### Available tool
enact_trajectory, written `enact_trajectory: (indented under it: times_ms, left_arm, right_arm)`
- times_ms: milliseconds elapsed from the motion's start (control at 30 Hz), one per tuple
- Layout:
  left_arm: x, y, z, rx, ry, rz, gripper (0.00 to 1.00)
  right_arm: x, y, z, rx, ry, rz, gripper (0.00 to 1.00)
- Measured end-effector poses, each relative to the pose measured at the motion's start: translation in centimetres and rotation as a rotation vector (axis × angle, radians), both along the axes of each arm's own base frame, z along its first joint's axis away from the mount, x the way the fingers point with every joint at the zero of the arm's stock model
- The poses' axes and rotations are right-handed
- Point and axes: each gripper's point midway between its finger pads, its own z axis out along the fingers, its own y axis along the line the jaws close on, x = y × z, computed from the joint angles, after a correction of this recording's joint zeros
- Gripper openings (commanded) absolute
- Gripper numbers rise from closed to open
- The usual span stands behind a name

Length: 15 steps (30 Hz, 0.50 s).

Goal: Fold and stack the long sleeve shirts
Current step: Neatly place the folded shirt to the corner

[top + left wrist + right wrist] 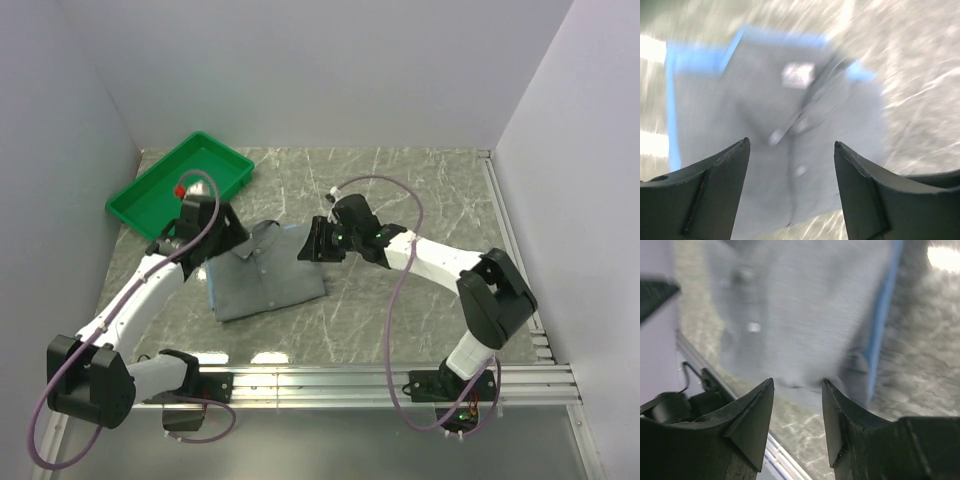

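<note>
The grey long sleeve shirt point(268, 275) lies folded on the table with its collar toward the back. It sits on the light blue shirt point(672, 100), of which only thin edges show around it. My left gripper point(232, 240) hovers at the collar's left side. In the left wrist view, which is blurred, the left gripper point(791, 142) is open over the grey shirt point(765, 115) and its button line, with nothing between the fingers. My right gripper point(305, 248) is at the folded shirt's right edge. The right gripper point(798, 381) is open, tips by the hem of the grey shirt point(805, 305), with a blue strip point(882, 315) alongside.
A green plastic tray point(180, 180) stands at the back left, close behind the left arm. White walls close in the table on the left, back and right. An aluminium rail point(400, 380) runs along the near edge by the arm bases.
</note>
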Motion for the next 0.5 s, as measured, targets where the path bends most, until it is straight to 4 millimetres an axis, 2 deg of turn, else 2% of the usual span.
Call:
enact_trajectory:
  times_ms: [100, 167, 233, 300, 400, 500]
  left_arm:
    - [3.5, -0.6, 3.9, 0.026, -0.12, -0.045, 0.73]
    - [5.7, -1.0, 4.7, 0.055, -0.147, -0.062, 0.7]
    - [7.8, -1.3, 4.0, 0.093, -0.144, -0.078, 0.67]
    - [9.1, -1.6, 2.0, 0.133, -0.106, -0.102, 0.62]
    - [9.3, -2.5, -1.4, 0.189, -0.029, -0.159, 0.55]
    - [9.1, -3.9, -3.3, 0.228, 0.011, -0.215, 0.43]
  right_arm:
    - [0.3, 0.0, 2.9, 0.029, -0.075, 0.012, 0.52]
    - [0.2, -0.3, 4.3, 0.039, -0.108, 0.014, 0.52]
    - [0.1, -0.5, 5.2, 0.046, -0.132, 0.015, 0.52]
    - [0.0, -0.6, 5.9, 0.05, -0.15, 0.015, 0.52]
    - [-0.2, -0.9, 6.0, 0.048, -0.157, 0.012, 0.53]
    - [-0.5, -1.3, 5.4, 0.033, -0.147, 0.011, 0.53]
